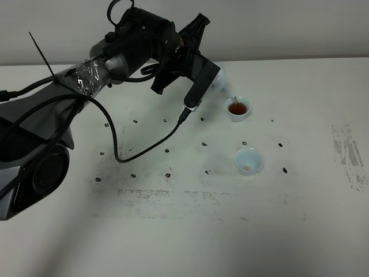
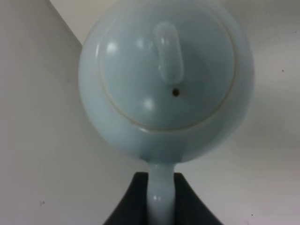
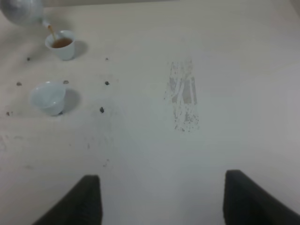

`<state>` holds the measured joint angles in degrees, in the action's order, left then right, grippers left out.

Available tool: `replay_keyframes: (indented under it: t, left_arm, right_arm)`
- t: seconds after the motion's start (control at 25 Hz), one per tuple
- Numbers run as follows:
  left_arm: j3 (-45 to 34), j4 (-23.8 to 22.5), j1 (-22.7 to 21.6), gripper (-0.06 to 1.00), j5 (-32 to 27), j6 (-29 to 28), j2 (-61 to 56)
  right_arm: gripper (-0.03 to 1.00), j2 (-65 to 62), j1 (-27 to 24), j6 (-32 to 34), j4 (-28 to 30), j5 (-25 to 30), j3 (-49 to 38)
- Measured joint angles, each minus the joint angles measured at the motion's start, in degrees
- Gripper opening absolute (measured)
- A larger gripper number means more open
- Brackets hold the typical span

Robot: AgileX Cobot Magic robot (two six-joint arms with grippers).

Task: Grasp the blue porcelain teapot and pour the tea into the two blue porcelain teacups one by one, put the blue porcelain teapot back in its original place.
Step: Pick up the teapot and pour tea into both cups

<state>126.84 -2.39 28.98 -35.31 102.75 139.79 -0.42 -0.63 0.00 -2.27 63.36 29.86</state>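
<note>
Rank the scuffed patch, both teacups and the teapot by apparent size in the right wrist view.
1. scuffed patch
2. nearer teacup
3. teacup holding tea, which looks slightly smaller but sits farther from the camera, so the two cups may match.
Unranked: teapot, cut off by the frame corner.

Pale blue teapot (image 2: 140, 117); far teacup (image 1: 238, 117), near teacup (image 1: 249, 161) same; brown tea (image 1: 237, 108); white table (image 1: 173, 248), black-speckled.

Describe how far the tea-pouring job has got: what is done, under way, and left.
Done: the left gripper grips the blue porcelain teapot by its handle. Under way: tea streams into the far teacup, which is brown inside. Left: the near teacup looks almost empty, and the teapot must go back.
</note>
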Motion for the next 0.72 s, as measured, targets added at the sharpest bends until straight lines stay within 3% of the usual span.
replay_keyframes:
  t: [0.28,0.72]
  left_arm:
    - [0.0,0.1,0.0,0.05,-1.0,-1.1,0.0]
    - [0.0,0.2,0.0,0.05,-2.9,-11.7,0.0]
  right_arm:
    - [0.53,0.0,0.0,0.0,0.0,0.0,0.0]
    - [0.53,0.0,0.0,0.0,0.0,0.0,0.0]
